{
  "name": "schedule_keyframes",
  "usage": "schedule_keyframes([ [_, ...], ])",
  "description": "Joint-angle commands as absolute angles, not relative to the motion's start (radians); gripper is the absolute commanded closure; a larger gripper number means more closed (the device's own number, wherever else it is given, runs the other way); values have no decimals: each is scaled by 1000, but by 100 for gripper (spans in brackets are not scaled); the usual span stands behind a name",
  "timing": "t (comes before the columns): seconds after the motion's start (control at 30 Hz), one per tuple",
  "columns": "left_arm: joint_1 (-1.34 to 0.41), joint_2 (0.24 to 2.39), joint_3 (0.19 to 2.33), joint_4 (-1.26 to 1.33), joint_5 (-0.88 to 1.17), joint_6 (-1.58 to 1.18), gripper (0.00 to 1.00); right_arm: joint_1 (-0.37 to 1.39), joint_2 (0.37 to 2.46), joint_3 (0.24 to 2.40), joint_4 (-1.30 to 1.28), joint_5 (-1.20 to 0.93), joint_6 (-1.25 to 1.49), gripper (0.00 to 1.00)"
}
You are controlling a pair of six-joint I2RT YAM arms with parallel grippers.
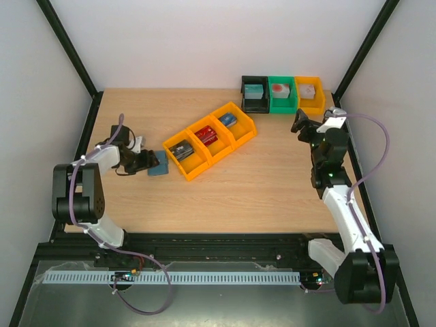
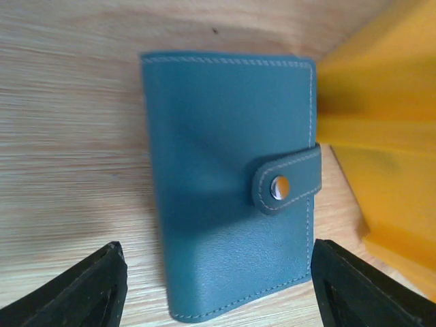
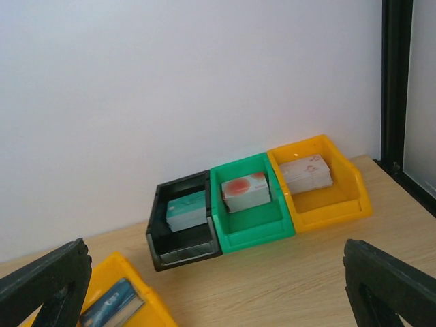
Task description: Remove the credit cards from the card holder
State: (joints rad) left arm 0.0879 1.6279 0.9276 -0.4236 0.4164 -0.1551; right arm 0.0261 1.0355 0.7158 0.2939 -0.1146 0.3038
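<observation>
The card holder (image 2: 228, 177) is a teal leather wallet lying flat on the wooden table, its strap snapped shut over a metal stud (image 2: 280, 187). No credit cards show at the holder; its inside is hidden. My left gripper (image 2: 218, 276) is open and low over the holder's near end, one finger on each side, with a gap on the left. In the top view the left gripper (image 1: 141, 162) sits just left of the card holder (image 1: 159, 165). My right gripper (image 1: 303, 123) hangs open in the air at the back right, holding nothing.
A diagonal row of three orange bins (image 1: 235, 139) lies right of the holder, holding dark (image 1: 182, 150), red (image 1: 208, 135) and blue (image 1: 227, 120) card stacks. The nearest orange bin (image 2: 381, 136) almost touches the holder. Black (image 3: 182, 221), green (image 3: 251, 204) and orange (image 3: 320, 184) bins with card stacks stand at the back wall.
</observation>
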Motion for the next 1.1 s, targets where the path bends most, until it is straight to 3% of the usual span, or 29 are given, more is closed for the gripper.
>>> schedule_keyframes([
  [0.0, 85, 1681, 938, -430, 342, -122, 26, 22, 932, 745, 178, -168, 306, 1],
  [0.37, 25, 1707, 892, -389, 289, -108, 38, 23, 809, 743, 106, -204, 318, 1],
  [0.47, 2, 1712, 892, -387, 310, -94, 50, 23, 812, 756, 83, -220, 326, 1],
  [0.63, 1, 1707, 881, -381, 329, -92, 83, 23, 815, 762, 55, -232, 344, 1],
  [0.8, 36, 1655, 882, -382, 408, -119, 97, 23, 816, 773, 33, -277, 362, 1],
  [1.07, 133, 1399, 825, -398, 429, -133, 98, 26, 867, 821, 38, -458, 446, 1],
])
